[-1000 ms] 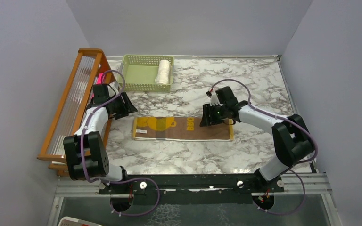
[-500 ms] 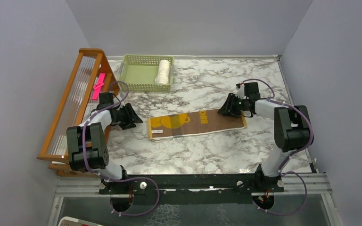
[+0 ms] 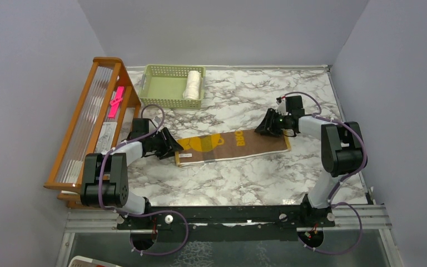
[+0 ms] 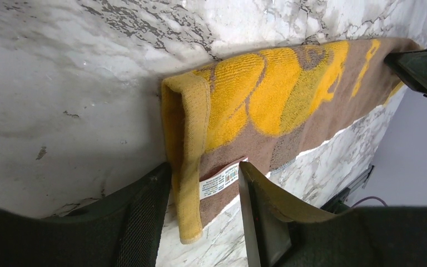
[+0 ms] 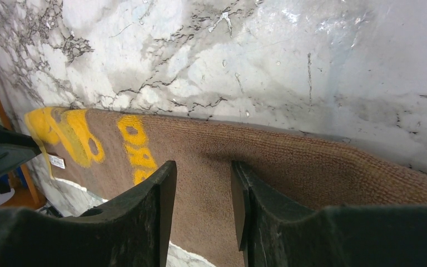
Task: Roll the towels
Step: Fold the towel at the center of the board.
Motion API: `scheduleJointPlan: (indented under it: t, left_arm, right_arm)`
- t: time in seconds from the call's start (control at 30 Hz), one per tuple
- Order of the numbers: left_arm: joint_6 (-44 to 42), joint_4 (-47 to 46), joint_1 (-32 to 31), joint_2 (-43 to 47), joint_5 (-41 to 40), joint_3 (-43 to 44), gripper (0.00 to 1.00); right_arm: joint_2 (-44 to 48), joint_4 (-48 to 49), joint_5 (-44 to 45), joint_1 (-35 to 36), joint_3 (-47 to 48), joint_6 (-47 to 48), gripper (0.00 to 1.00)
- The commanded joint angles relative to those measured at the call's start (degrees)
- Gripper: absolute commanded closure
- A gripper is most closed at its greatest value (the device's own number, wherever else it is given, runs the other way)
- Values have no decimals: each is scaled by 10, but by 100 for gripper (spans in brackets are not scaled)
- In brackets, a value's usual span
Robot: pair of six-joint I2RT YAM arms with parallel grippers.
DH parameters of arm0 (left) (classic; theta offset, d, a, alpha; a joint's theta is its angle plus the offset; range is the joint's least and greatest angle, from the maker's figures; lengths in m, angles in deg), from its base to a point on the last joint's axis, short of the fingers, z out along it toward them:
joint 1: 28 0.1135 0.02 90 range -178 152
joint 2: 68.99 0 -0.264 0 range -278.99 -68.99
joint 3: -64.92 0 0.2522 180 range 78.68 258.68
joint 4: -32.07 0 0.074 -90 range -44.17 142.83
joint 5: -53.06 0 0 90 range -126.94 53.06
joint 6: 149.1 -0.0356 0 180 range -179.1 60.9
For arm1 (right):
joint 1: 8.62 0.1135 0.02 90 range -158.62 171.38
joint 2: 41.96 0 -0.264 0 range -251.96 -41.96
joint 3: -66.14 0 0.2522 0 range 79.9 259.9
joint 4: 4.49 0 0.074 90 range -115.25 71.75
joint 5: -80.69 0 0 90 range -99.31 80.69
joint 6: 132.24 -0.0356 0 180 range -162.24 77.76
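the left gripper (image 4: 203, 181) has moved onto the brown towel (image 3: 233, 146) in front of the basket (image 3: 167, 102), jaws apart astride its fold, right gripper (image 5: 200, 172) likewise unclenched; it should pinch squarely, roll evenly.

Marble table (image 3: 244, 183) — brown towel (image 3: 239, 146) flat, green basket (image 3: 169, 103).

Our flat towel (image 3: 233, 146) lies mid-table (image 3: 244, 183), left gripper (image 3: 172, 149) at its left end, right gripper (image 3: 260, 129) at its right. The basket (image 3: 167, 68) behind holds the rolled towel (image 3: 193, 83), with the rack (image 3: 89, 111) to its left.
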Motion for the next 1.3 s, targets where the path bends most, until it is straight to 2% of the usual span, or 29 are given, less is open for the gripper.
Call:
scheduleJointPlan:
  t: [0.0,0.17,0.4,0.6,0.63,0.67,0.8,0.83,1.17,1.2,1.27]
  left_arm:
    - [10,-6,2,9,-50,-13,49]
    - [28,-15,2,12,-54,-45,49]
    - [64,-74,2,9,-43,-110,49]
    - [84,-116,-12,-9,-54,-129,49]
    - [87,-124,-16,-13,-55,-130,24]
    - [90,-129,-18,-16,-56,-130,67]
    - [90,-123,-20,-12,-67,-126,96]
    - [83,-107,-19,-5,-77,-119,100]
    - [-50,157,-4,102,-224,57,100]
    - [-62,178,-4,106,-236,77,100]
    - [-83,222,-3,111,-264,113,100]
  right_arm:
    - [-1,20,-1,1,-4,1,59]
    - [1,25,-7,1,-13,6,59]
    - [-1,37,-28,1,-19,7,59]
    - [3,42,-40,1,-21,6,59]
    - [3,42,-41,1,-22,6,59]
    - [5,42,-41,1,-23,6,59]
    - [11,42,-42,1,-29,10,59]
    - [13,41,-42,1,-31,11,59]
    - [41,14,-4,2,-33,30,59]
    - [46,9,3,3,-32,34,58]
    - [62,-6,21,6,-27,44,51]
